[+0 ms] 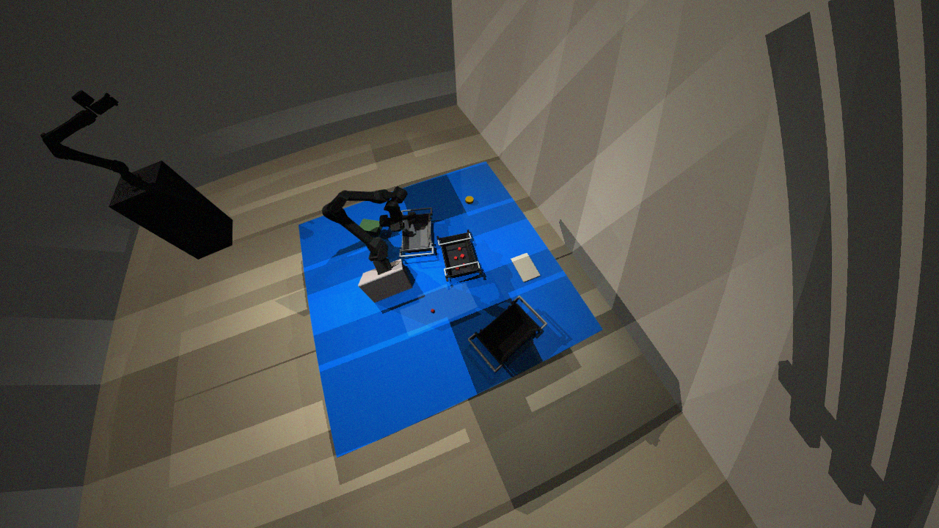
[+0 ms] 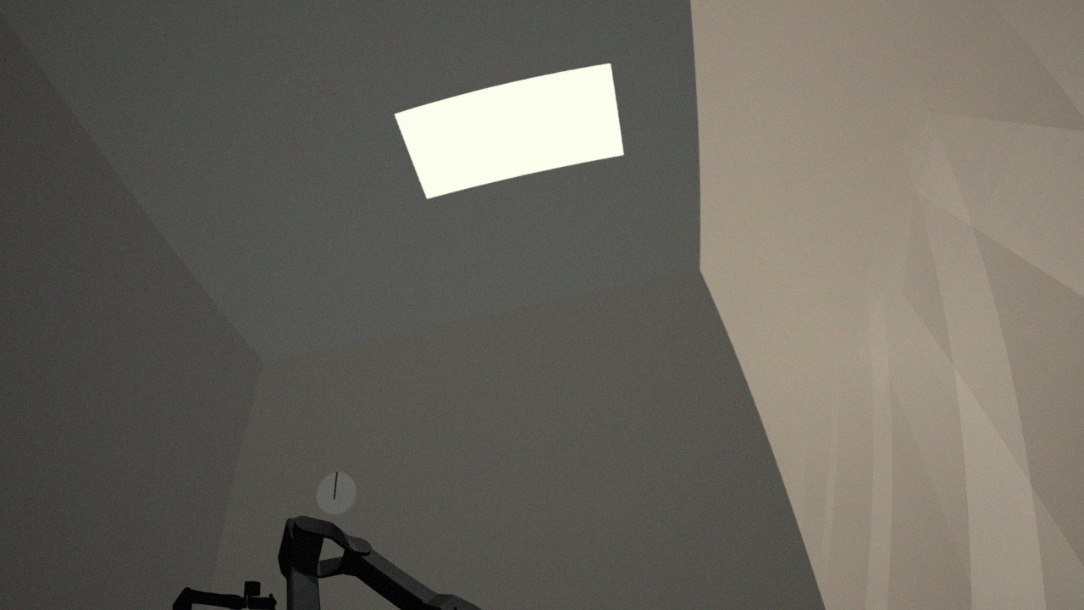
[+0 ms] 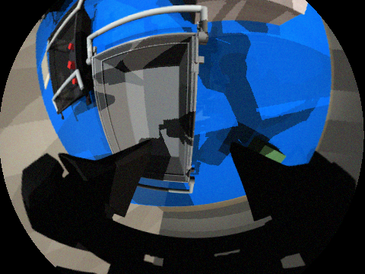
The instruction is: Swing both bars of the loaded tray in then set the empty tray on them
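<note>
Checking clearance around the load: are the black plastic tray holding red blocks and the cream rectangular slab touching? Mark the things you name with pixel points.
Apart: the top view shows blue mat between the black tray [image 1: 470, 254] [image 3: 58, 61] and cream slab [image 1: 525, 267] [image 3: 45, 68].

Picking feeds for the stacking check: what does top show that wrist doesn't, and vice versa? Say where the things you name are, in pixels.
Only top: second arm's black pedestal [image 1: 190, 216], yellow disc [image 1: 469, 199], loose red block [image 1: 432, 311].

Only wrist: the finger spread, legible: gripper [image 1: 413, 226] [image 3: 192, 144] open, nothing held. From top the fingers blur into dark.

Both: empty grey tray [image 1: 430, 236] [image 3: 144, 43], loaded tray [image 1: 469, 254] [image 3: 62, 61] with red blocks, green block [image 1: 370, 225] [image 3: 274, 155], pale slab [image 1: 525, 267] [image 3: 46, 68], blue mat [image 1: 387, 394] [image 3: 289, 68].
</note>
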Tool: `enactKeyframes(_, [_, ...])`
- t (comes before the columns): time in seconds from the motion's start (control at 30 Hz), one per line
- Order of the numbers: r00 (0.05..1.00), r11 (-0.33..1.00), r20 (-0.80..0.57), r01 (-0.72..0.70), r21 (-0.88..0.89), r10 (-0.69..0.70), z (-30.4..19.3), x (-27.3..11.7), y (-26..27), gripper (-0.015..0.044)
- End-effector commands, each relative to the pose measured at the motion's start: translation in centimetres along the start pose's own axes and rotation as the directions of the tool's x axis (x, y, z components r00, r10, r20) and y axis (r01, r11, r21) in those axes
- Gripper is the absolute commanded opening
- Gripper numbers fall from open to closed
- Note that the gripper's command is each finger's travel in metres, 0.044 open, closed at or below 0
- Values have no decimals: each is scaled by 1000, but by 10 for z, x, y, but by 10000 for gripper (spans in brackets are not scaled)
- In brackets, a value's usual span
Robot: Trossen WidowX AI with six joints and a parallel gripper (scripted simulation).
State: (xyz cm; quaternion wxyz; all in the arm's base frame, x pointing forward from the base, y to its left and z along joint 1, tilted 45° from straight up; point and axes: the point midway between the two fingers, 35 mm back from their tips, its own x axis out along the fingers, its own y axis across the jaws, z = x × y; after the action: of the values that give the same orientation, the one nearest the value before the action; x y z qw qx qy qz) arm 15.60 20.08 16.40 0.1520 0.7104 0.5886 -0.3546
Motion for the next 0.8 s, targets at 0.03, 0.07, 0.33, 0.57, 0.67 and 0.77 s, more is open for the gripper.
enactKeyframes(0.03, [1000,1000,18,1,11,-1,4,22,2,440])
enactKeyframes(0.07, [1000,1000,19,1,11,-1,4,26,2,440])
enactKeyframes(0.33, [1000,1000,22,1,11,-2,5,57,1,440])
enactKeyframes(0.57, [1000,1000,20,2,12,-3,7,78,-3,440])
enactKeyframes(0.67, [1000,1000,20,2,12,-3,7,78,-3,440])
enactKeyframes(0.77, [1000,1000,20,2,12,-3,7,78,-3,440])
